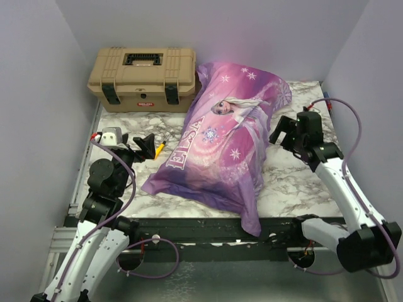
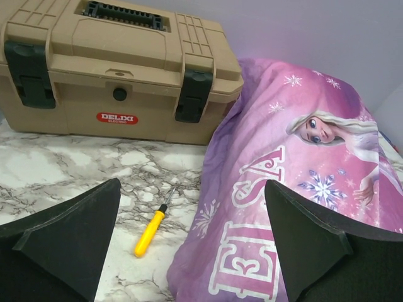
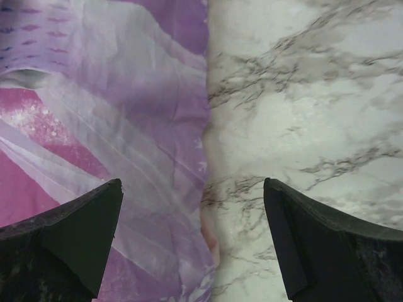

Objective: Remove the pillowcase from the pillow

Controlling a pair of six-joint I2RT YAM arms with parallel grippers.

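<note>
1. The surface (image 1: 296, 182) is white marble-patterned with grey veins, boxed in by plain pale walls (image 1: 38, 94) at the back and both sides.
2. A tan hard-plastic toolbox (image 1: 145, 78) with dark latches sits at the far left. A small screwdriver (image 2: 150, 233) with a yellow handle lies on the marble in front of it.
3. The pillowcase (image 1: 230, 138) is thin, slightly creased pink-and-purple fabric, stuffed into a plump oblong mound. The pillow inside is not visible.
4. It lies mid-surface with its long axis on a diagonal, the far end beside the toolbox's right end and the near end pointing to the front left. "ELSA" runs along that axis. A limp corner hangs over the near edge.
5. The left fingers (image 2: 63, 239) are spread wide and empty, high at the left, facing the toolbox and case.
6. The right fingers (image 3: 327, 245) are also spread and empty, above the case's right edge, one over fabric and one over marble.
</note>
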